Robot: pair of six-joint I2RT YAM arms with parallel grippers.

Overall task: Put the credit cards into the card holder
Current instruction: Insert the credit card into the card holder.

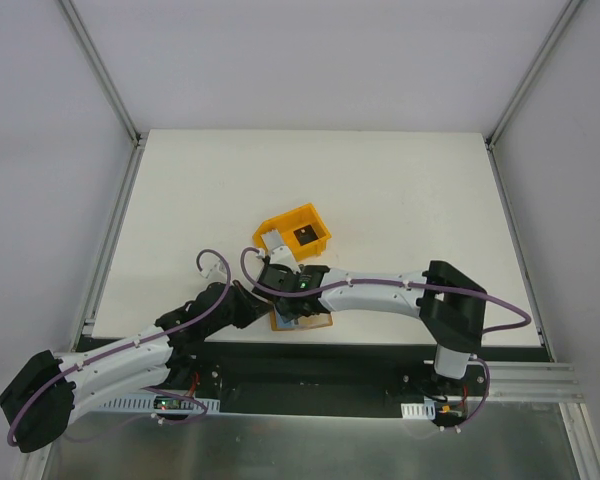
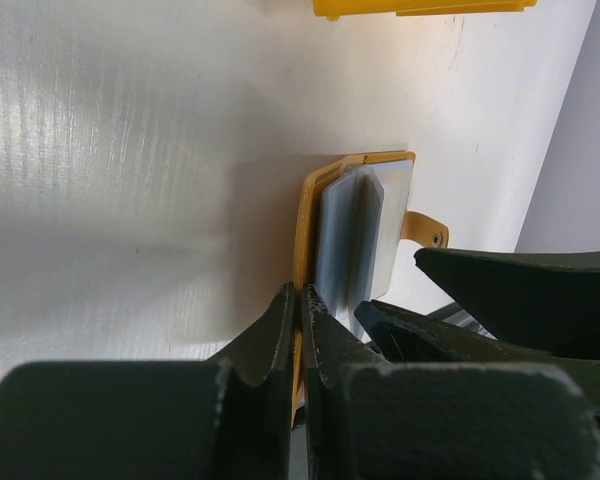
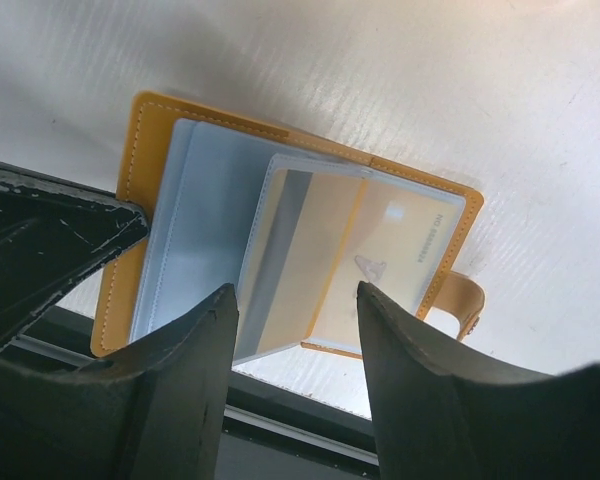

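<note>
White tabletop (image 1: 380, 190) is filling the overhead view, where the left arm (image 1: 130, 350) and the right arm (image 1: 380, 292) are meeting over the card holder (image 1: 300, 322), which is lying open just inside the near edge. A yellow bin (image 1: 298, 232) is sitting just behind it with a dark card (image 1: 304, 236) inside. From the left wrist, the left gripper (image 2: 300, 300) is pinching shut on the holder's orange cover edge. From the right wrist, the right gripper (image 3: 298, 300) is hanging with jaws apart over a tan card (image 3: 350, 250) sitting in a clear pocket of the holder.
</note>
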